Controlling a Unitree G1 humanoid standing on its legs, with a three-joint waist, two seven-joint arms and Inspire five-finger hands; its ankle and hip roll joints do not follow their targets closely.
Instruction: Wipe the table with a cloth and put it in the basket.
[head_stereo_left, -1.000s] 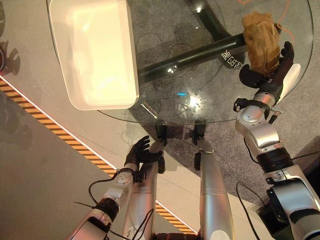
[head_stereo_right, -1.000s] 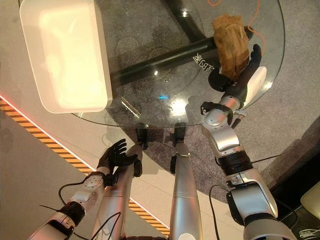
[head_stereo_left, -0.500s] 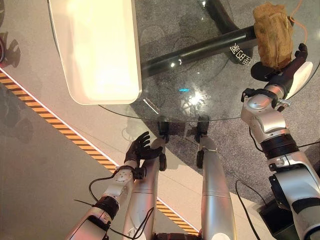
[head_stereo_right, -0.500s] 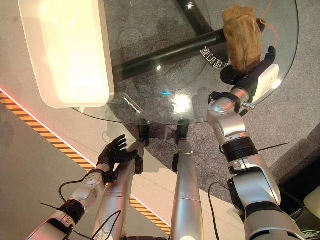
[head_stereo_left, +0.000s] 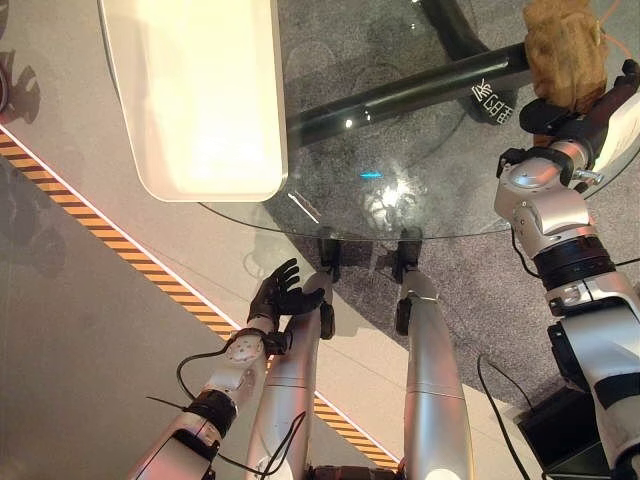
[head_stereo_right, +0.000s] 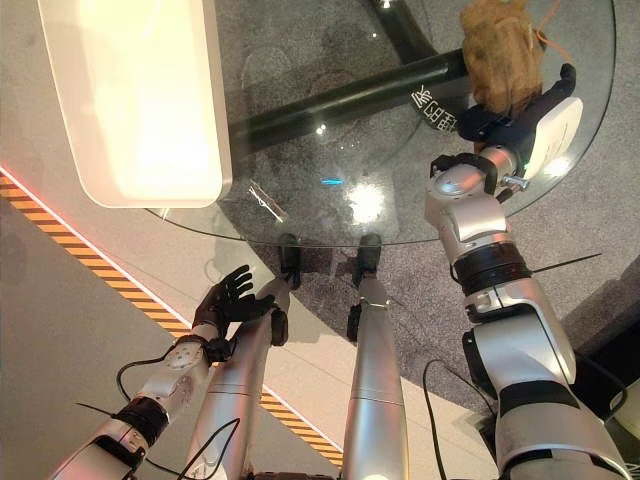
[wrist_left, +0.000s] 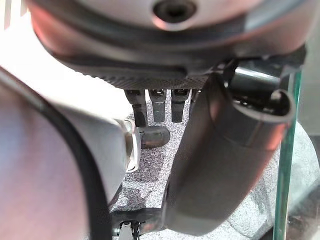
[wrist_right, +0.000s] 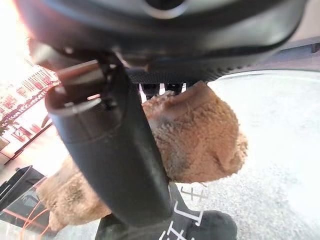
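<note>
A brown fuzzy cloth (head_stereo_left: 565, 50) lies bunched on the far right of the round glass table (head_stereo_left: 400, 160). My right hand (head_stereo_right: 520, 112) is on its near side, thumb and fingers still spread open. In the right wrist view the thumb (wrist_right: 120, 165) crosses in front of the cloth (wrist_right: 200, 135). A white oblong basket (head_stereo_left: 195, 90) stands on the table's left part, far from the cloth. My left hand (head_stereo_left: 280, 298) hangs below the table's near edge, fingers spread and holding nothing.
Dark table legs (head_stereo_left: 400, 95) show through the glass above grey carpet. An orange-and-black striped tape line (head_stereo_left: 100, 240) crosses the floor at the left. An orange cord (head_stereo_right: 550, 35) lies beside the cloth near the table's far right rim.
The camera has shifted. My right hand has slid the cloth a little farther toward the far right rim of the glass. The left hand has stayed in place.
</note>
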